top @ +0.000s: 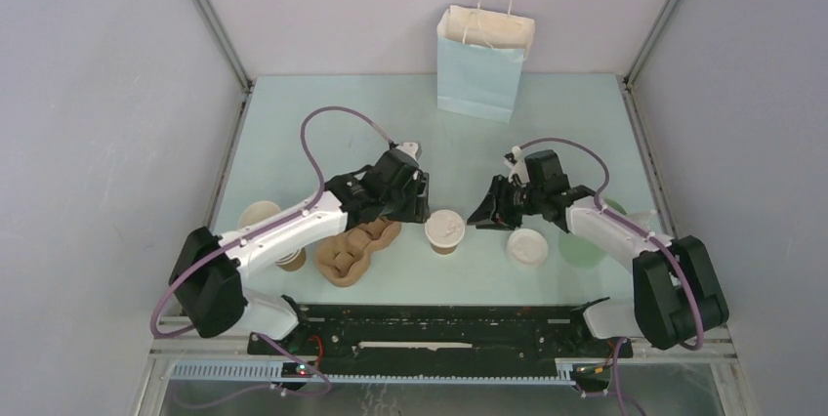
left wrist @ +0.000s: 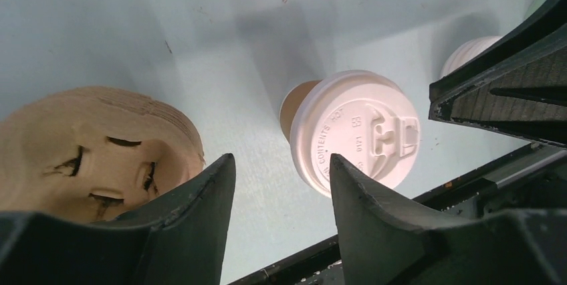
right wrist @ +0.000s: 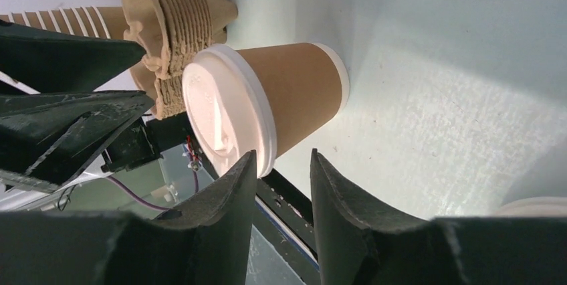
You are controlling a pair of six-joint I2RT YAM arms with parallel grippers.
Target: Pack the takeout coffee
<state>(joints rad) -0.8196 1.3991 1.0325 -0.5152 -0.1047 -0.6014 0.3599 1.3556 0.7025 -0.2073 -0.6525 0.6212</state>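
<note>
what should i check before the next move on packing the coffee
1. Takeout coffee upright on the table: ok
2. White lid on the cup: ok
3. Lid pressed fully down: cannot tell
4. Left gripper open and empty: ok
5. Right gripper open and empty: ok
6. Carrier stack beside the cup, top pockets empty: ok

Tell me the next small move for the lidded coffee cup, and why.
Probably ease the left gripper down so its open jaws straddle the coffee cup below the lid, then close. The cup stands upright between the arms, held by neither; the right gripper is open too. The carrier stack lies on the left arm's side, a short carry away.
</note>
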